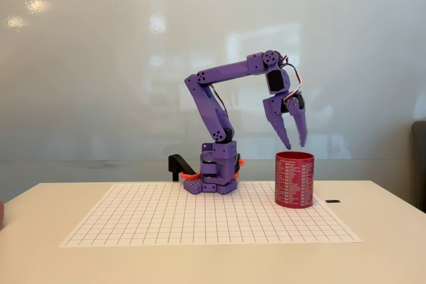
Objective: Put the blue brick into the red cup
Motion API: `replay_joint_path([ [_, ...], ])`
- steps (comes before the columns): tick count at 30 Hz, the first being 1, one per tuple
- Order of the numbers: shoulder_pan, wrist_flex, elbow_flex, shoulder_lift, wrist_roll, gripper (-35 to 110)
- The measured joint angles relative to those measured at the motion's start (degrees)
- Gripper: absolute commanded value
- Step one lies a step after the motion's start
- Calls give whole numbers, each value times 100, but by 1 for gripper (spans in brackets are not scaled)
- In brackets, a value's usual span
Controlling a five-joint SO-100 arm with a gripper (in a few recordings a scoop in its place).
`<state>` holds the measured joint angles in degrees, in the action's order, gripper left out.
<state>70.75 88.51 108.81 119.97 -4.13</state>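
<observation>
The red cup [294,179] with rows of white print stands upright on the right part of the gridded mat. My purple gripper [295,145] hangs just above the cup's rim, fingers pointing down. The two fingertips stand apart with the pale wall showing between them, so the gripper is open and holds nothing. The blue brick is out of view; I cannot see inside the cup from this side.
A white gridded mat [200,221] covers the middle of the table. The arm's base [216,171] sits at its back edge, with a black clamp [180,164] to its left. A small black piece [333,201] lies right of the cup. Something reddish [1,214] shows at the left edge.
</observation>
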Motion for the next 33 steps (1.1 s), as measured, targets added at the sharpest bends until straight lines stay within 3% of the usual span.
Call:
replay_joint_path([
  [6, -483, 114, -510, -167, 396, -1],
  [13, -2092, -404, -1978, -1863, 1327, -1],
  [20, -3832, -1090, -3744, -3507, 1037, -1],
  [27, -6240, -1222, -4289, -3146, 1283, -1],
  [33, -7541, -1318, -3533, -1169, 1564, -1],
])
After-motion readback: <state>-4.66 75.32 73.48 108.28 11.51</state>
